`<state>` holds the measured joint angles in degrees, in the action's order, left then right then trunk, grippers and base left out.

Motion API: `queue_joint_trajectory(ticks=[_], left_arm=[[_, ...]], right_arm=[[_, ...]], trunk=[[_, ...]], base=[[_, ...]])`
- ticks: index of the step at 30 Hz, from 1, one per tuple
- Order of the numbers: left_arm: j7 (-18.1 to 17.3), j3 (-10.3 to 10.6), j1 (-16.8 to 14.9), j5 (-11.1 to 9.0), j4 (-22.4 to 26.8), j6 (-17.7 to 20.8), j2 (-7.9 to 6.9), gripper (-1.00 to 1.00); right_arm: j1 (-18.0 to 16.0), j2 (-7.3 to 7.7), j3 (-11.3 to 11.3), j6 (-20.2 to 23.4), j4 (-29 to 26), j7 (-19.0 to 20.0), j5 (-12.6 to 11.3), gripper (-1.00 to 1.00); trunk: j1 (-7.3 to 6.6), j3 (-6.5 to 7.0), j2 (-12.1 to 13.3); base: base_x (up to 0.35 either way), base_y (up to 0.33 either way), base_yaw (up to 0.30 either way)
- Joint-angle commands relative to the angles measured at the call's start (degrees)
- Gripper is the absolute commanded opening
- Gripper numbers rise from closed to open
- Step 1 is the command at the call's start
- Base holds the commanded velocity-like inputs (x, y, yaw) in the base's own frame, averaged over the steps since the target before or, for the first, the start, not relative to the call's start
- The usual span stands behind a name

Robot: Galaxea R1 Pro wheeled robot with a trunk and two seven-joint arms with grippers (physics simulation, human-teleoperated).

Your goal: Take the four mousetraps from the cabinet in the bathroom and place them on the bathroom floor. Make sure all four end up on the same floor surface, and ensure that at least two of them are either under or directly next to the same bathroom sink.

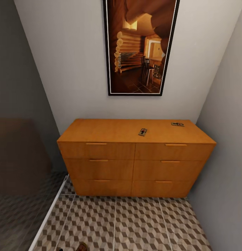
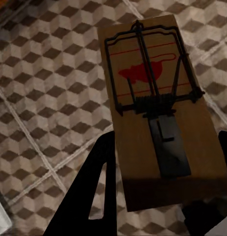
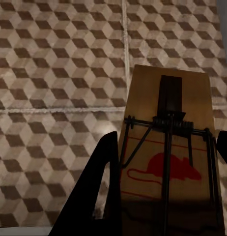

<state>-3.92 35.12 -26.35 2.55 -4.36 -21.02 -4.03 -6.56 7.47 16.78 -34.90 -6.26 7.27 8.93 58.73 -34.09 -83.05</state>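
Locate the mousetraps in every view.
Head: two mousetraps on the cabinet top, one near mid-front, one back right.
Left wrist: one mousetrap between the left end effector's fingers.
Right wrist: another in the right end effector.
Shared landmark: cube-patterned floor.

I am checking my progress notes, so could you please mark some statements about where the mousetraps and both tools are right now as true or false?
1. Two mousetraps lie on top of the cabinet. True: one mousetrap sits near the middle, another near the back right.
2. The left tool is empty. False: it is shut on a mousetrap.
3. The right tool holds a mousetrap above the tiled bathroom floor. True.
4. One cabinet drawer stands open. False: all six drawer fronts sit flush.
5. A mirror hangs above the cabinet. False: it is a framed picture.
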Motion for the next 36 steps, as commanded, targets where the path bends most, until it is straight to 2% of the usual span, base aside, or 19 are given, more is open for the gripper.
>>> queue_joint_trajectory(ticks=[1,4,5,8,10,11,13,16,17,18,22,27,31,36], left_arm=[[1.8,-0.1,0.4,-3.5,-0.2,-0.6,0.09,-1.0],[7.5,-0.1,1.9,-16.2,-0.2,-1.9,0.6,-1.0],[9.1,-0.1,2.3,-19.8,-0.2,-2.9,0.69,-1.0],[12.0,-0.1,3.2,-25.4,-0.2,-6.1,0.81,-1.0],[14.2,-0.1,3.6,-27.4,-0.2,-8.1,0.82,-1.0],[14.9,-0.2,3.7,-27.8,-0.2,-8.5,0.81,-1.0],[17.6,-0.2,3.9,-30.1,-0.2,-9.2,0.76,-1.0],[19.5,-0.3,4.0,-36.1,0.0,-10.3,0.89,-1.0],[19.6,-0.3,4.0,-37.0,0.0,-10.6,0.9,-1.0],[19.6,-0.3,4.0,-38.9,0.0,-11.6,0.92,-1.0],[19.7,-0.2,4.0,-40.8,0.0,-13.2,0.81,-1.0],[19.7,-0.2,4.0,-41.1,0.0,-13.5,0.7,-1.0],[19.8,-0.2,4.0,-41.2,0.0,-13.5,0.6,-1.0],[19.9,-0.2,4.0,-41.3,0.0,-13.5,0.72,-1.0]], right_arm=[[0.0,-0.05,0.4,1.9,-1.5,-0.2,0.5,-1.0],[0.0,-0.28,0.3,9.6,-7.8,-0.8,0.5,-1.0],[0.0,-0.37,0.3,11.9,-10.2,-0.8,0.5,-1.0],[0.0,-0.58,0.2,15.9,-15.9,-0.9,0.5,-1.0],[0.0,-1.14,0.1,17.7,-20.0,-0.9,0.5,-1.0],[0.0,-1.3,0.1,18.0,-20.9,-0.9,0.5,-1.0],[0.0,-1.67,0.1,18.6,-23.9,-0.8,0.4,-1.0],[0.0,-1.93,0.1,18.5,-25.6,-0.4,0.4,-1.0],[0.0,-1.95,0.1,18.4,-25.8,-0.4,0.4,-1.0],[0.0,-1.98,0.2,17.8,-25.9,-0.3,0.3,-1.0],[0.0,-1.94,0.2,15.6,-25.3,-0.3,0.3,-1.0],[0.0,-2.04,0.1,14.4,-24.7,-0.5,0.4,-1.0],[0.0,-2.03,0.1,11.8,-24.6,-0.8,0.4,-1.0],[0.0,-2.02,0.1,11.7,-24.7,-0.8,0.4,-1.0]], trunk=[[0.0,-0.05,0.0],[0.0,-0.05,0.0],[0.0,-0.05,0.0],[0.0,-0.05,0.0],[0.0,-0.05,0.0],[0.0,-0.05,0.0],[0.0,-0.05,0.0],[0.0,-0.05,0.0],[0.0,-0.05,0.0],[0.0,-0.05,0.0],[0.0,-0.05,0.0],[0.0,-0.05,0.0],[0.0,-0.05,0.0],[0.0,-0.05,0.0]], base=[[0.0,0.0,0.0],[0.0,0.0,0.0],[0.0,0.0,0.0],[0.0,0.0,0.0],[0.0,0.0,0.0],[0.0,0.0,0.0],[0.0,0.0,0.0],[0.0,0.0,0.0],[0.0,0.0,0.0],[0.0,0.0,0.0],[0.0,0.0,0.0],[0.0,0.0,0.0],[0.0,0.0,0.0],[0.0,0.0,0.0]])
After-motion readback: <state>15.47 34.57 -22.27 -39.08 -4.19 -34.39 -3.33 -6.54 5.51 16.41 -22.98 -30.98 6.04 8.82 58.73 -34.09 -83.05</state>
